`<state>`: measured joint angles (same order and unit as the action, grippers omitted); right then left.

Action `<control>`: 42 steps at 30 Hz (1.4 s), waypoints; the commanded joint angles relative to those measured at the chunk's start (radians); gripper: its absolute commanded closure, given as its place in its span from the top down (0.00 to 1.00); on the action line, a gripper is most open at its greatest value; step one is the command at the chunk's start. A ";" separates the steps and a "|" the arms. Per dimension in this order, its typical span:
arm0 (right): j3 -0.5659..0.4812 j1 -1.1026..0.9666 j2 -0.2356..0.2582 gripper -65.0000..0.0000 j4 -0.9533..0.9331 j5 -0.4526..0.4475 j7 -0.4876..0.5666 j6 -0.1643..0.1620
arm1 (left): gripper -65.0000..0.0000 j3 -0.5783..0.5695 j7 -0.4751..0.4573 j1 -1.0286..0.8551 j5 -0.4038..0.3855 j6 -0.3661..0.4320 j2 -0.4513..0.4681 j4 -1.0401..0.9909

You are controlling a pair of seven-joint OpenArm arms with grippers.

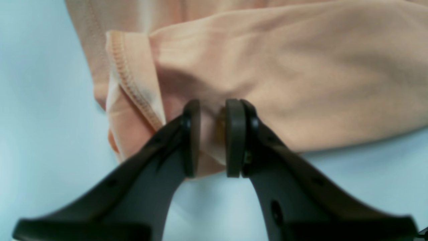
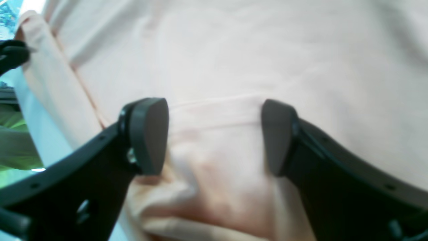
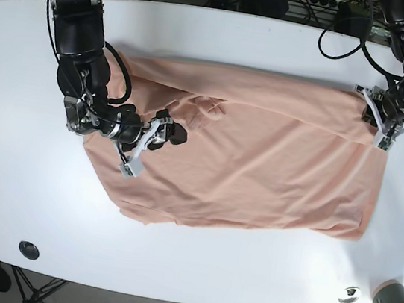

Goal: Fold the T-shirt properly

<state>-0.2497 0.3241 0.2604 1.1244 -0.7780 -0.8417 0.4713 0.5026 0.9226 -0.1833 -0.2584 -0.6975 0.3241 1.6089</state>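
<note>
Tools (image 1: pixel 212 137) (image 2: pixel 214 135) (left pinching) grip T-shirt (image 3: pixel 261 160), seemingly.

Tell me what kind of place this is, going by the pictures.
Probably a robotics lab or workshop rather than a home. A peach T-shirt lies spread on a plain white table between two black robot arms, with a tangle of cables along the far edge and tripod legs on the floor.

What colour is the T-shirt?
Plain peach-pink T-shirt, no print visible; clearest in the base view.
</note>
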 commanded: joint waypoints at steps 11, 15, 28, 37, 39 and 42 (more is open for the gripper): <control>0.003 -0.001 0.007 0.65 0.012 0.004 0.006 -0.003 | 0.16 0.003 -0.017 0.009 -0.006 -0.001 0.017 0.015; -0.001 -0.007 -0.014 0.65 0.012 -0.001 0.003 -0.003 | 0.16 0.003 -0.017 0.009 -0.006 -0.001 0.017 0.015; -0.001 -0.019 -0.028 0.63 0.013 -0.005 0.002 -0.003 | 0.16 0.003 -0.017 0.008 -0.006 -0.001 0.016 0.015; 0.003 -0.016 -0.028 0.11 0.013 0.002 0.005 -0.003 | 0.16 0.003 -0.017 0.008 -0.006 -0.001 0.016 0.015; 0.003 -0.015 -0.028 0.02 0.013 0.002 0.005 -0.003 | 0.16 0.003 -0.017 0.008 -0.006 -0.001 0.016 0.015; 0.003 -0.015 -0.025 0.00 0.018 0.001 0.005 -0.003 | 0.16 0.003 -0.017 0.008 -0.006 -0.001 0.014 0.015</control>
<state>-0.2497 0.2855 0.2272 1.1244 -0.7624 -0.8425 0.4641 0.5011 0.9226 -0.1833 -0.2581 -0.6975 0.3237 1.6089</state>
